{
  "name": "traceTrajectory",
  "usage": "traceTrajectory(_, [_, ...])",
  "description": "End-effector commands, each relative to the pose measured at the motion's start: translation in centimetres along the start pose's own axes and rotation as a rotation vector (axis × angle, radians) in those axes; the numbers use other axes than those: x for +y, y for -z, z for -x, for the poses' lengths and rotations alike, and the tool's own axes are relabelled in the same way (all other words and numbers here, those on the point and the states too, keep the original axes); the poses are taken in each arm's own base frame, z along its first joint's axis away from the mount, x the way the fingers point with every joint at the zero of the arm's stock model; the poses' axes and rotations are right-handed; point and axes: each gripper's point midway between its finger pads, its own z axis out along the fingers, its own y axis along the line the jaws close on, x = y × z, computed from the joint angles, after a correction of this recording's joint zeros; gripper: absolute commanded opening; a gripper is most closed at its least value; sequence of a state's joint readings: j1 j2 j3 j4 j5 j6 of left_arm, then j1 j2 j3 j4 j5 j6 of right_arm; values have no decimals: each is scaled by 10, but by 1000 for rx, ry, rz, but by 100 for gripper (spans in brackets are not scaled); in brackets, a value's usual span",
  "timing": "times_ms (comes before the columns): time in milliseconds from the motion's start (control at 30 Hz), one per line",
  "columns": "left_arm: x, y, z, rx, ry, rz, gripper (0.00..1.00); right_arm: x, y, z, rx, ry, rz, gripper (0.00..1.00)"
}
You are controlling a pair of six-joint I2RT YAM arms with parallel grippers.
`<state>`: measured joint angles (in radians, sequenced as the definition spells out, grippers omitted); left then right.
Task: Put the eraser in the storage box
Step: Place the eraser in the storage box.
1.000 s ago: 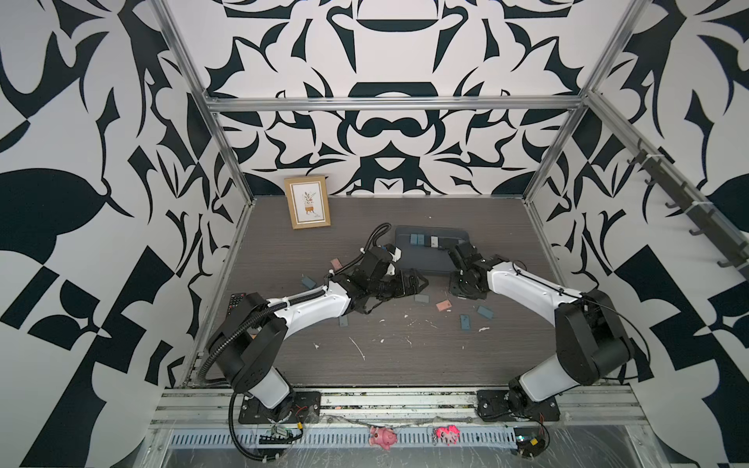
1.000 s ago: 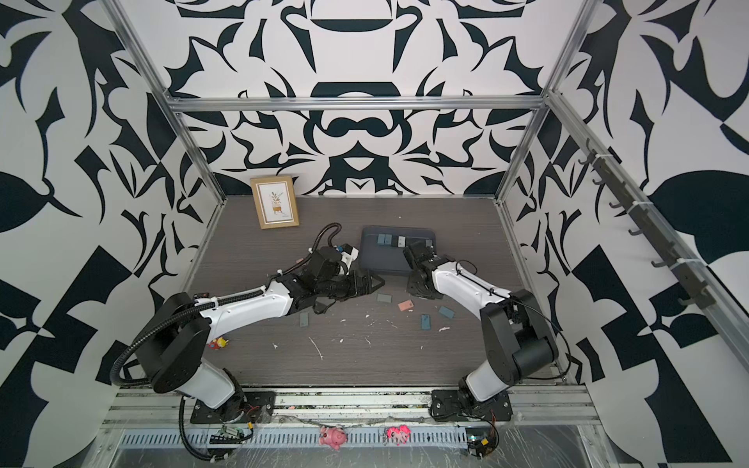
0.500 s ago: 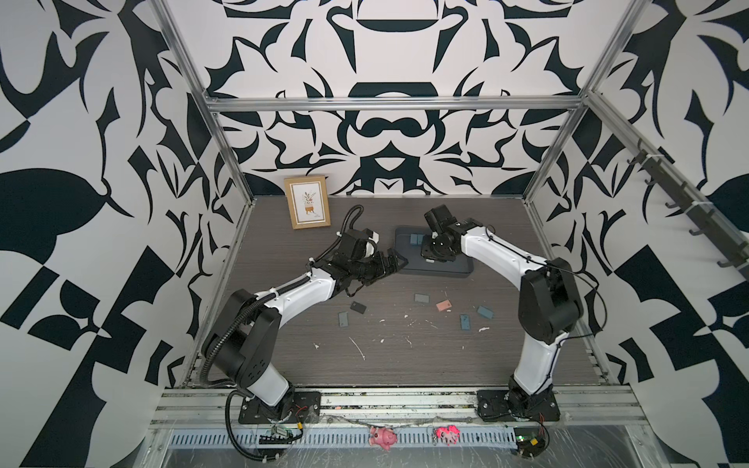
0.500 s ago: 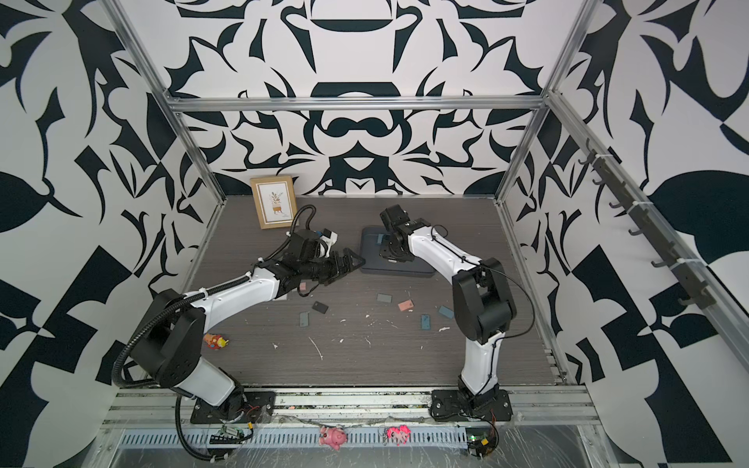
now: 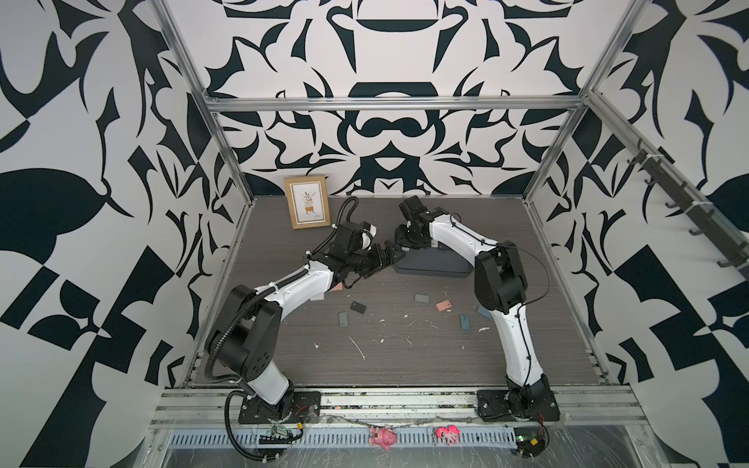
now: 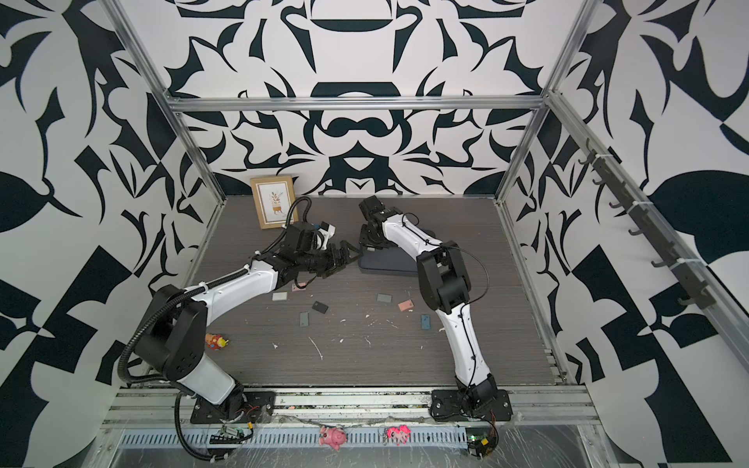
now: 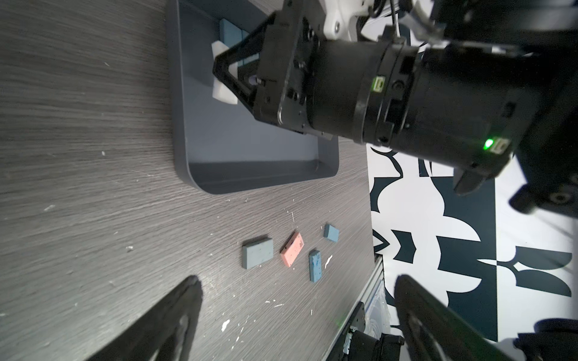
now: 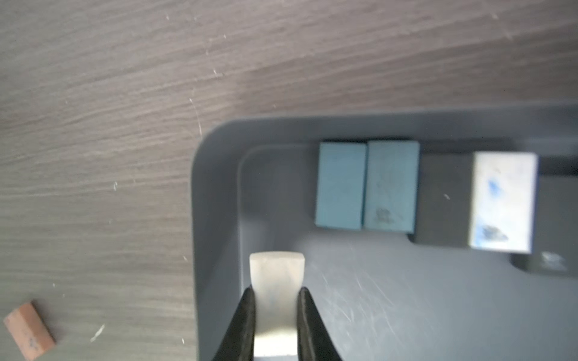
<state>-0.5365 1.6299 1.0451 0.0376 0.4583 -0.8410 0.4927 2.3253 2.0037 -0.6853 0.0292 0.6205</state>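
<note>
1. Hovering over a corner of the storage box (image 8: 406, 297), at the end nearest the left arm, the right hand (image 8: 275, 295) is clamped on a small white eraser (image 8: 276, 272). The block juts past the fingertips above the box floor. The wrist view does not show whether it touches.
2. A second ago this arm lay low over the tabletop (image 5: 405, 356) in front of the box, among the loose pieces. Half a second ago it had already swung up over the box, and it now sits at that corner.
3. The left hand (image 5: 385, 256) has its fingers spread wide and empty. It has moved sideways above the tabletop and now hangs just beside the box's edge, close to the right hand.
4. Along one wall inside the box lie two blue erasers (image 8: 366, 186) side by side, then a dark eraser (image 8: 444, 200) and a smudged white eraser (image 8: 503, 201).
5. Still outside on the tabletop are a pink eraser (image 7: 292, 253) and a grey-blue eraser (image 7: 257, 251), with others nearby.
6. The pick and carry look done, so only the release seems left: a small descent, then letting go. The left hand's closeness is the main collision risk.
</note>
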Motion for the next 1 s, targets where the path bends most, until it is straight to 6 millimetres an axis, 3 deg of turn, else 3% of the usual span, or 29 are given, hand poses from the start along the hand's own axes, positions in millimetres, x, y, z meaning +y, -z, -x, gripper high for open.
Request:
traceTrajectory(0, [4, -3, 6, 16, 6, -7, 99, 16, 16, 20, -42, 6, 31, 22])
traceTrajectory(267, [12, -5, 13, 21, 12, -7, 99, 20, 4, 38, -70, 29, -2, 22])
traceTrajectory(333, [15, -6, 15, 24, 12, -3, 99, 16, -6, 36, -65, 33, -22, 23])
traceTrajectory(967, [26, -12, 16, 43, 39, -6, 99, 10, -20, 45, -90, 59, -79, 30])
